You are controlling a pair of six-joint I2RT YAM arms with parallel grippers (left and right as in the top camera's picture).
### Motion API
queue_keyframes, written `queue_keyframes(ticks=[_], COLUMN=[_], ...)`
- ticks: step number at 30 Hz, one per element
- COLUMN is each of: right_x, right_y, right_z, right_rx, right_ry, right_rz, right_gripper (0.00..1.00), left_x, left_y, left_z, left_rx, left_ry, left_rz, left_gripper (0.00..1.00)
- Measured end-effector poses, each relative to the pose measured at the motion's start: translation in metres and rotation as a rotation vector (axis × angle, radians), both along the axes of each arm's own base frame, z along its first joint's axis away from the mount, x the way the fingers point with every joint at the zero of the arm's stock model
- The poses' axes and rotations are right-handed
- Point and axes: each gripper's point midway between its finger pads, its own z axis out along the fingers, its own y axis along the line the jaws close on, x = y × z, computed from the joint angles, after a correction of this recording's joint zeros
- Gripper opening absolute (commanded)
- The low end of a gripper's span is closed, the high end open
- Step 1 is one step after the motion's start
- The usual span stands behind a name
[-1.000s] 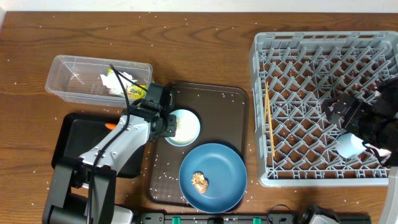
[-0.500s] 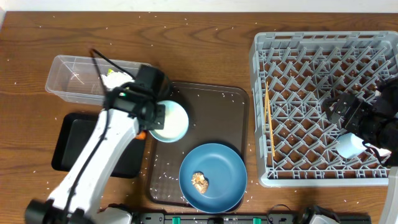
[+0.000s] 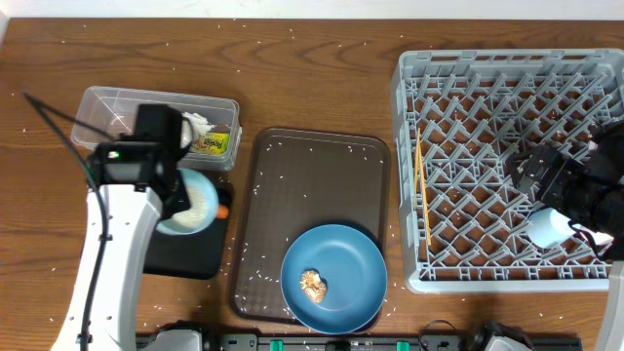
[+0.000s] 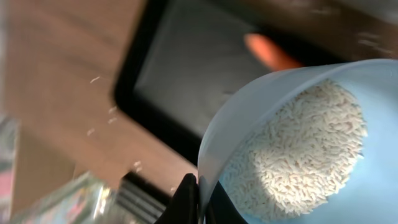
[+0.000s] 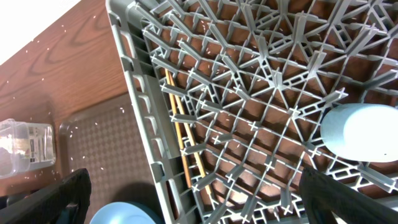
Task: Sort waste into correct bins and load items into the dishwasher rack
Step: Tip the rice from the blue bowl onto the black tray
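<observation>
My left gripper (image 3: 175, 191) is shut on the rim of a small pale bowl (image 3: 193, 201) holding white rice (image 4: 305, 149), and holds it above the black tray (image 3: 185, 255); the grip also shows in the left wrist view (image 4: 194, 198). An orange carrot (image 3: 223, 210) lies on that tray. The clear tub (image 3: 117, 122) holds a yellow-green wrapper (image 3: 216, 143) and white paper (image 3: 198, 124). The blue plate (image 3: 346, 263) carries a brown food lump (image 3: 313, 284). My right gripper (image 3: 570, 200) is open above the grey rack (image 3: 487, 68), next to a light-blue cup (image 5: 357, 130). The pinkish cup is partly in view.
A brown serving tray (image 3: 317, 185) lies in the middle, with the blue plate over its front right corner. Yellow chopsticks (image 3: 422, 190) lie in the rack's left side. Rice grains are scattered over the wooden table (image 3: 312, 78).
My left arm has lifted the bowl of rice off the brown serving tray and carried it left, over the black tray. The right arm has not moved.
</observation>
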Motion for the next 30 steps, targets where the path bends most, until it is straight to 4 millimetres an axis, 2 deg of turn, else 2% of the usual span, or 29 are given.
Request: queue_keyframes(ticks=[4,11,17,25,30], right_x=[0.0,0.002,0.002,0.002,0.002], right_y=[0.0,-0.001,-0.001,-0.001,-0.001], right_z=[0.0,0.001,0.001,0.001,0.001], right_rx=[0.0,-0.003,-0.004,-0.004,-0.004], right_ry=[0.0,-0.008,-0.009,-0.01,-0.009], right_rz=[0.0,0.0,0.0,0.0,0.0], right_gripper=[0.99,0.99,0.99,0.99,0.99], left_x=[-0.013,-0.026,-0.025,-0.021,-0.013], left_y=[0.026,0.047,0.064,0.067,0.064], left_z=[0.007,-0.001,-0.007,-0.038,-0.043], left_rx=[0.099,0.247,0.397,0.493,0.58], left_ry=[0.006,0.086,0.199,0.458,0.53], left_rz=[0.125,0.205,0.213,0.134,0.059], left_gripper=[0.06,0.06,0.06,0.06,0.06])
